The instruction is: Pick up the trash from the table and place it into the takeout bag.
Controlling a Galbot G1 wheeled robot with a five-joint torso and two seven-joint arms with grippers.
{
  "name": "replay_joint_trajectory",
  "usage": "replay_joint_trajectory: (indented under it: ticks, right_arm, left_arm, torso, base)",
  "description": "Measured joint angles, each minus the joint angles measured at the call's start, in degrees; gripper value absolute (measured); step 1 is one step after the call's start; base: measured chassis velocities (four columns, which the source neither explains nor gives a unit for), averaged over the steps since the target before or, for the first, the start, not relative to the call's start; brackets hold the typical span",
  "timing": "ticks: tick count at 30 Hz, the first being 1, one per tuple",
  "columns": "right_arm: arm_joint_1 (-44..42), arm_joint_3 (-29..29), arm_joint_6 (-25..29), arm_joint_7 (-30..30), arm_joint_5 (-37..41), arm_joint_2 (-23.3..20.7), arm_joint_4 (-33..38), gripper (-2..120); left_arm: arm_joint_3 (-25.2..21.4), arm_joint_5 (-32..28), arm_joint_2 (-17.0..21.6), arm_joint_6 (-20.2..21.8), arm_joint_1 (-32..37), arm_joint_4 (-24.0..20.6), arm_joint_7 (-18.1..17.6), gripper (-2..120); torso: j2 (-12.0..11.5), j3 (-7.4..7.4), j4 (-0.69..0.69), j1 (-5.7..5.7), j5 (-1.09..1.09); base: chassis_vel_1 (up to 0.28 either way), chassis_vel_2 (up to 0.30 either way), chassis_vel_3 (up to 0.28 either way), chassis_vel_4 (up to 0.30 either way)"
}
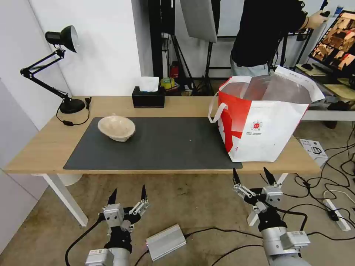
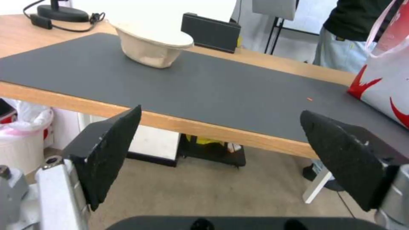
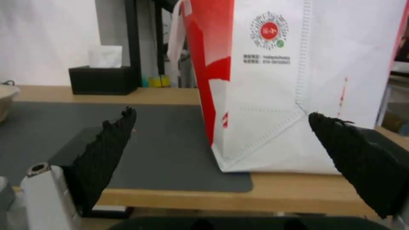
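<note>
Sitting alone on the dark mat, the pulp bowl (image 1: 116,128) is pale beige, shallow and empty, toward the lamp end of the desk (image 1: 44,147), well apart from the red-and-white bag (image 1: 262,122). Its thin rim could buckle or skid away under a careless pinch. Both pincers hang in front of the desk edge, left pincer (image 1: 128,195) and right pincer (image 1: 252,176) spread wide, holding nothing.

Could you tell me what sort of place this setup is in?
Probably a lab or studio with a mock desk: light stands behind the table, cables across the floor, a monitor at the side.
</note>
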Motion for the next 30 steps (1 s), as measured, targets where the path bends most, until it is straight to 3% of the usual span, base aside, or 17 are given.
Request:
replay_joint_trajectory:
  ticks: [30]
  right_arm:
    - [0.15, -0.21, 1.1, -0.46, -1.01, 0.59, -0.98, 100]
  left_arm:
    - [-1.26, -2.02, 0.01, 0.06, -0.98, -1.1, 0.01, 100]
  torso:
    - [-0.01, 0.0, 0.0, 0.0, 0.0]
  base:
    - [0.0, 0.0, 0.0, 0.0]
